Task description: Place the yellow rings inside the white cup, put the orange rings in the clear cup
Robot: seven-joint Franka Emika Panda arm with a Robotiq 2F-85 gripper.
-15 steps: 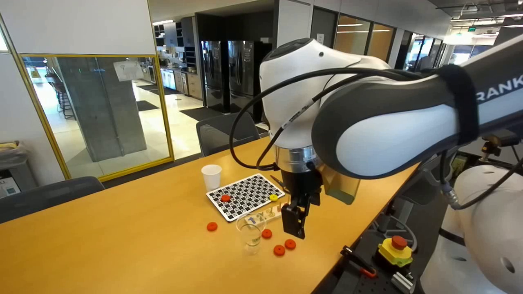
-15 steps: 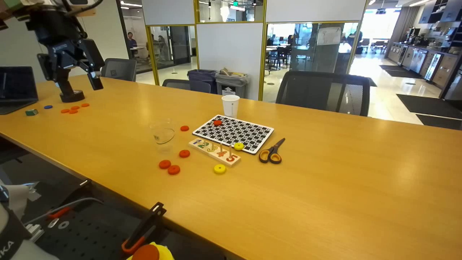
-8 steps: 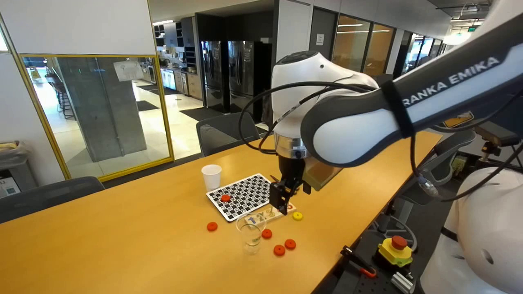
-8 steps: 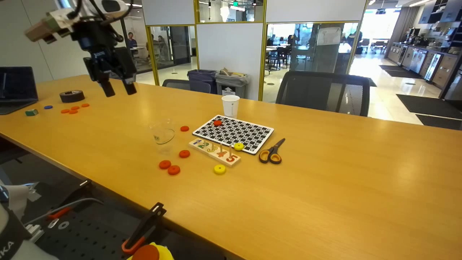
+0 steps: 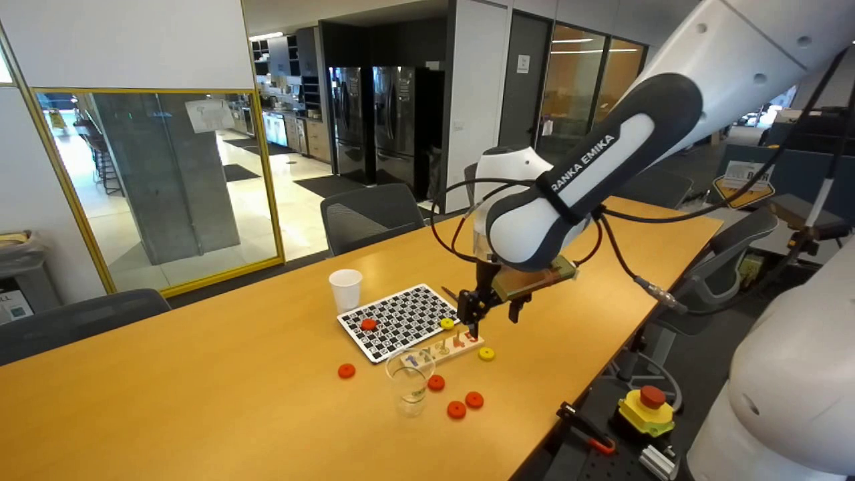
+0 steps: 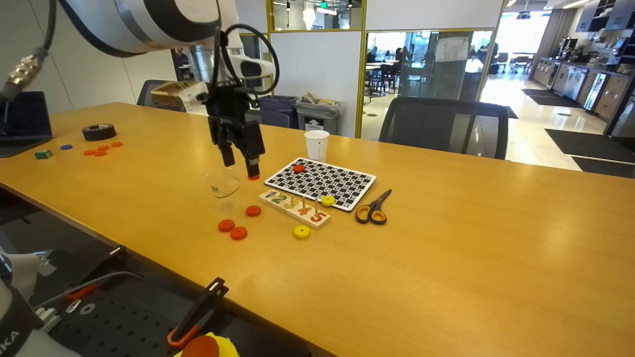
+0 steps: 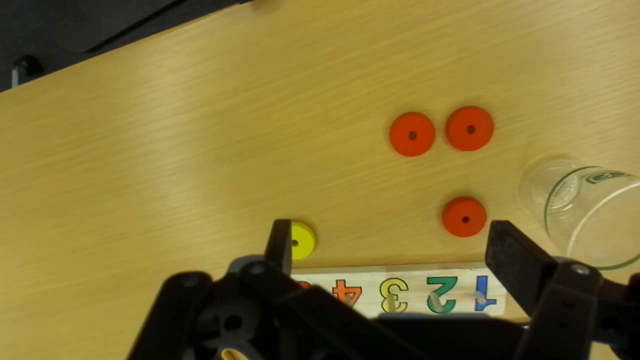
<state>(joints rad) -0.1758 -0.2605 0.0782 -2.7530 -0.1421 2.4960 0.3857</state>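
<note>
Gripper [image 7: 389, 245] wide, nothing held, over desk [image 6: 446, 238]. Yellow ring [image 7: 304, 240] just beside 5 end of peg board [image 6: 296, 210], 2nd yellow ring [image 6: 328, 201] on checkerboard [image 6: 330, 179]: prob. light, stiff, smooth; pinch low across outer edge. Orange rings [image 7: 412, 126] nr clear cup [image 6: 223, 184], one on checkerboard: same grip. White cup [image 6: 317, 145] by checkerboard; both cups prob. tip easily.

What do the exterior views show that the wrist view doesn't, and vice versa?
Exterior views only: the white cup, plus the yellow ring and orange ring on the checkerboard. Wrist view only: a visible gap between two neighbouring orange rings. Both: the clear cup, three orange rings near it, the number board, another yellow ring beside that, and the open end effector.
</note>
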